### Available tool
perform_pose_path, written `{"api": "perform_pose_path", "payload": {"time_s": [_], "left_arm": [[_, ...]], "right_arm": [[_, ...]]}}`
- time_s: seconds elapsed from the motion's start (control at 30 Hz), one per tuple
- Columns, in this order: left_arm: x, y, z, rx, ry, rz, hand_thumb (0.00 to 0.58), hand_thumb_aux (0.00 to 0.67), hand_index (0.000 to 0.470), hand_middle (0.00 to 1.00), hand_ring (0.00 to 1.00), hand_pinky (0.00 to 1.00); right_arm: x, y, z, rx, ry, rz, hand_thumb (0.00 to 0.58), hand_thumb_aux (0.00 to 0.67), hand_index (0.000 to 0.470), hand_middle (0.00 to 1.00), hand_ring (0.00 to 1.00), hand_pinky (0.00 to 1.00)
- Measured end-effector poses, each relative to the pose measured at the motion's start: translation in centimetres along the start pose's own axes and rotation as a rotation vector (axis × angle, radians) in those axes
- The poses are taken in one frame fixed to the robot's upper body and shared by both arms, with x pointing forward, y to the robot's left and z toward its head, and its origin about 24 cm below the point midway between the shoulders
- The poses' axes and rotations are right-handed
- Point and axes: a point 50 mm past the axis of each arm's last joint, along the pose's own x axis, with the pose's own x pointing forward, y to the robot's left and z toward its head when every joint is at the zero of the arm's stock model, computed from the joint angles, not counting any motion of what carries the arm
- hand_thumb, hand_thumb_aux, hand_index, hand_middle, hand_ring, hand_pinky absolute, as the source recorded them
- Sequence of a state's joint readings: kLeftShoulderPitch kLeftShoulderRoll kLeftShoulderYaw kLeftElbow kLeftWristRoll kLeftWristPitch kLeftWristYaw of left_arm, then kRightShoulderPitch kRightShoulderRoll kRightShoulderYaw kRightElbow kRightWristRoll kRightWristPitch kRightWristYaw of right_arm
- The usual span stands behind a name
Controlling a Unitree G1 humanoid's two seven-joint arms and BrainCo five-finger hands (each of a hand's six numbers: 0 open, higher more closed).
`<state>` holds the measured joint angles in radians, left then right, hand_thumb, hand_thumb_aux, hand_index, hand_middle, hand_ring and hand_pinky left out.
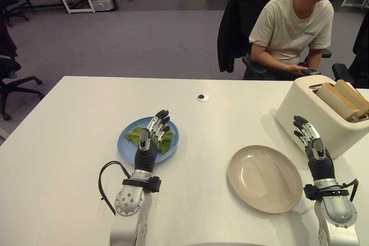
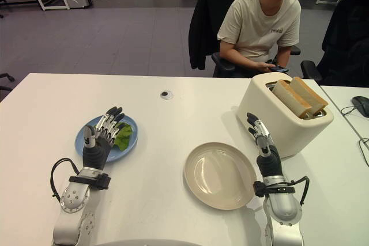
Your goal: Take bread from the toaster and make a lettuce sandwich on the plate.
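Right robot hand, released and empty, sits just left of toaster; bread sticks up beyond it, to the right.

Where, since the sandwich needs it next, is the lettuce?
The lettuce lies on the blue plate on the left side of the table, partly hidden by the left hand, with the empty beige plate to its right.

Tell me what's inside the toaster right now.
Two bread slices stand in the toaster, their tops sticking out and leaning. Their lower parts and the inside of the slots are hidden by the toaster's body.
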<state>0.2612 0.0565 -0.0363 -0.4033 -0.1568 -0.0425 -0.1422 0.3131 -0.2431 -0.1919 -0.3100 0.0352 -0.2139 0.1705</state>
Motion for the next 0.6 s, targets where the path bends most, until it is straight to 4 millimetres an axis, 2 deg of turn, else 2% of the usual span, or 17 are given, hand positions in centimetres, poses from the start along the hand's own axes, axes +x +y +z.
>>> {"api": "perform_pose_path", "payload": {"time_s": [0.6], "left_arm": [[-0.01,0.02,0.00,0.000,0.000,0.000,0.000,0.000,0.000,0.00,0.00,0.00]], "right_arm": [[0.03,0.16,0.52,-0.035,-0.071,-0.016,0.000,0.000,0.000,0.00,0.00,0.00]]}}
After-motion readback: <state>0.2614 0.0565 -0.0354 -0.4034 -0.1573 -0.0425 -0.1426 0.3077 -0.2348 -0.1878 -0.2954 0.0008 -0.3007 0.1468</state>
